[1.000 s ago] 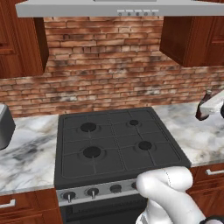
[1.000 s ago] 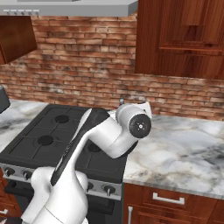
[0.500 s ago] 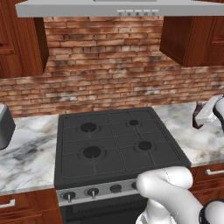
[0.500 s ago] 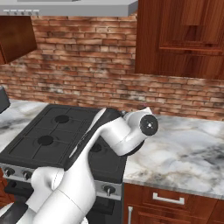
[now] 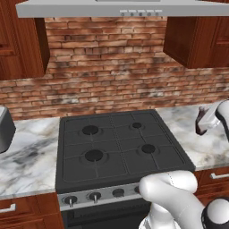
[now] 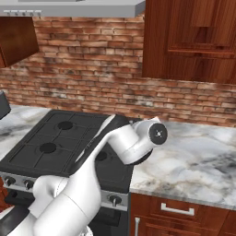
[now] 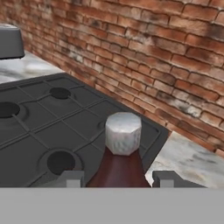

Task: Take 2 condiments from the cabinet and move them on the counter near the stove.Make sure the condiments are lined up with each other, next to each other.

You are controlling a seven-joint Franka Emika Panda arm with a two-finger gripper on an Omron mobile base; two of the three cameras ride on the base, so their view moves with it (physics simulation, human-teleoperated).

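Observation:
My gripper is shut on a dark red condiment bottle with a pale grey cap; its two finger tips stand either side of the bottle's shoulders. In the left base view the gripper holds the bottle just above the marble counter, right of the black stove. From the right base view the white wrist hides the hand, over the seam between the stove and the counter. The wood wall cabinet hangs above that counter.
A brick wall backs the counter. The silver range hood hangs over the stove. A grey appliance stands on the counter left of the stove. Drawers with silver handles sit below the counter.
The gripper with the bottle has moved a little left and down, closer to the counter beside the stove. The wrist has swung rightward in the right base view.

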